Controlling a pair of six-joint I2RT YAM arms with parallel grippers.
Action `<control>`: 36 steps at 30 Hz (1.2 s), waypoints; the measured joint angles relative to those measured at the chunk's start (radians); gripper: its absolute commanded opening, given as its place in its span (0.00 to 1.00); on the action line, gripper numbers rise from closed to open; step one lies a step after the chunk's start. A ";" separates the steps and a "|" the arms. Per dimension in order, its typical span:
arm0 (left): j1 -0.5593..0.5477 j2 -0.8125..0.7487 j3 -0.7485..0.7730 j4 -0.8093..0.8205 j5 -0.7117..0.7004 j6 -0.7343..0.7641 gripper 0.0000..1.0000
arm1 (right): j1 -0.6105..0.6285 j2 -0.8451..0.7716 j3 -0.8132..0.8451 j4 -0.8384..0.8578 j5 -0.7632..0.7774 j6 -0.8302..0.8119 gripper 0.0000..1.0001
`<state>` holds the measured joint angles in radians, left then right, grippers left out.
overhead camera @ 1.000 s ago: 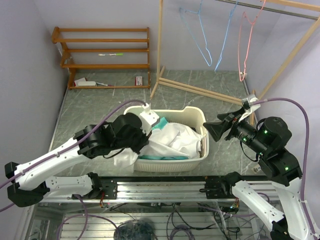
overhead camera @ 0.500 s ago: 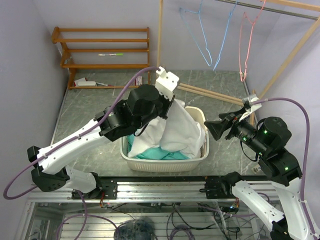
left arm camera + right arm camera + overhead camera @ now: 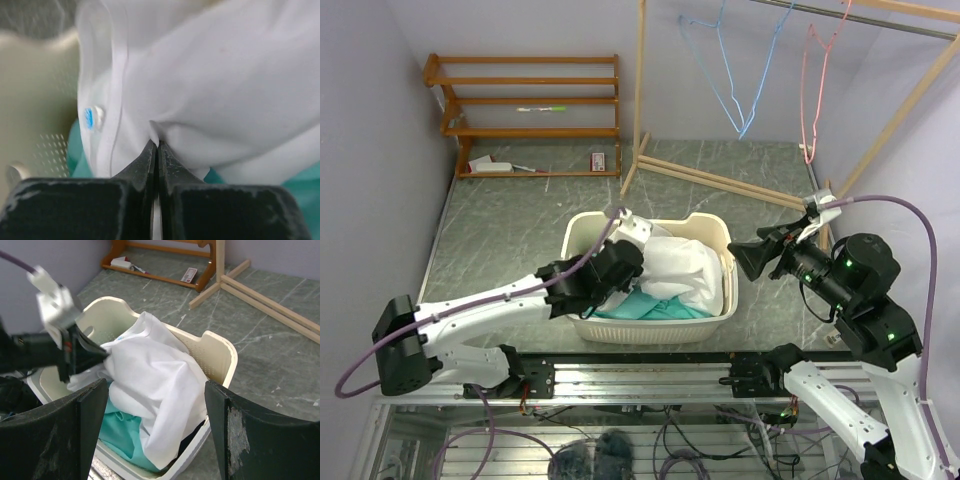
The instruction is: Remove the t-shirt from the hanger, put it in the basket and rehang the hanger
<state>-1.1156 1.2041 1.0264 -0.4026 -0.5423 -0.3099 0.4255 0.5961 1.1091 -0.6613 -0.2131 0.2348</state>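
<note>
While pinching the t-shirt [image 3: 678, 266], the left arm [image 3: 492, 301] stretches low.

Green marbled tabletop [image 3: 520, 215] carries cream laundry basket [image 3: 710, 225], wooden shelf unit [image 3: 480, 131], clothes-rail foot [image 3: 720, 180].

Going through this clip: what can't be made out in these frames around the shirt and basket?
- Any hanger inside the white t-shirt: every view, its folds cover it.
- Floor of the basket: clothes fill it.
- Print on the collar label: left wrist view, blurred.
- Small box on the shelf: top view, too small to read.
</note>
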 measured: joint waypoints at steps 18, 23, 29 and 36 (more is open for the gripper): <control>0.000 -0.139 0.105 -0.142 -0.079 -0.134 1.00 | 0.000 0.139 -0.002 -0.027 0.062 0.034 0.84; 0.091 -0.220 0.192 -0.206 -0.132 -0.135 1.00 | 0.000 0.282 -0.007 -0.068 0.158 0.101 0.85; 0.504 -0.186 0.180 -0.241 0.047 -0.117 1.00 | -0.002 0.362 -0.040 -0.081 0.302 0.191 0.92; 0.861 -0.238 0.081 -0.270 0.254 -0.091 0.99 | -0.171 0.407 -0.026 -0.037 0.336 0.212 0.91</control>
<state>-0.2546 0.9661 1.1072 -0.6724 -0.2886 -0.4011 0.2546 1.0035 1.0828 -0.6987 0.1234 0.4473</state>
